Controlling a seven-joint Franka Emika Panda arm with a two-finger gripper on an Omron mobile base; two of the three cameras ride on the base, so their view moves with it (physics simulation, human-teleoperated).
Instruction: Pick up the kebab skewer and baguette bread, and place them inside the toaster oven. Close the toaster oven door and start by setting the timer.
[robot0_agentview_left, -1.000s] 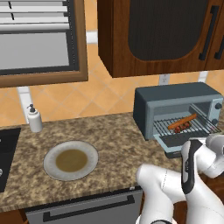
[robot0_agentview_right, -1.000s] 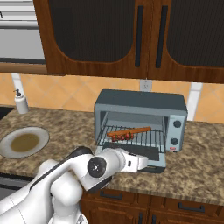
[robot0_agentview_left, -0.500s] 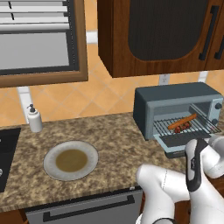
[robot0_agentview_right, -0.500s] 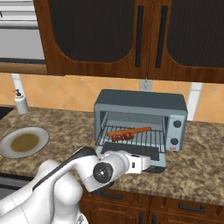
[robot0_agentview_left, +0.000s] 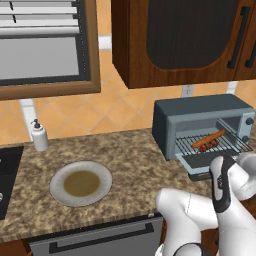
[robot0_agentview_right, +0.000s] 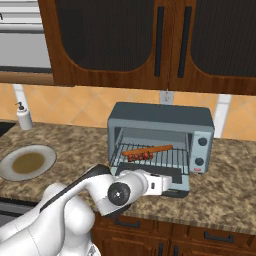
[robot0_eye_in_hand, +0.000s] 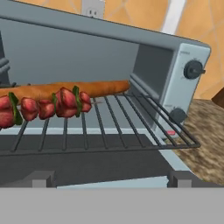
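- Both foods already lie inside the boxy blue-grey toaster oven (robot0_agentview_right: 161, 141): the slim orange-brown baguette bread (robot0_eye_in_hand: 65, 90) rests lengthwise on the wire rack (robot0_eye_in_hand: 105, 127), and the short kebab skewer (robot0_eye_in_hand: 41, 106) strung with red chunks lies just in front of it, touching or nearly touching it.
- One step is in hand, by my reading: shutting the drop-down toaster oven door (robot0_agentview_right: 167, 179), which hangs open and flat in front of the cavity, low over the speckled brown stone worktop (robot0_agentview_right: 230, 185).
- The pincer (robot0_agentview_right: 170, 181) sits low at the door's front edge with its fingers spread wide and nothing between them; its dark tips are cut off at the bottom of the hand view.
- To do it well, I would get the fingers under or behind the door's outer lip, near its dark bar handle, then sweep up and inward along the arc of the hinge, not straight forward.
- Pushing near the middle of the lip should keep the door from twisting.
- The rack juts a little past the cavity mouth at its right front corner; it may need to slide back as the door rises.
- Afterwards, the round dark knobs (robot0_eye_in_hand: 193, 69) on the right panel wait for the timer; the round grey plate (robot0_agentview_left: 81, 183) stands bare, well apart to the left.
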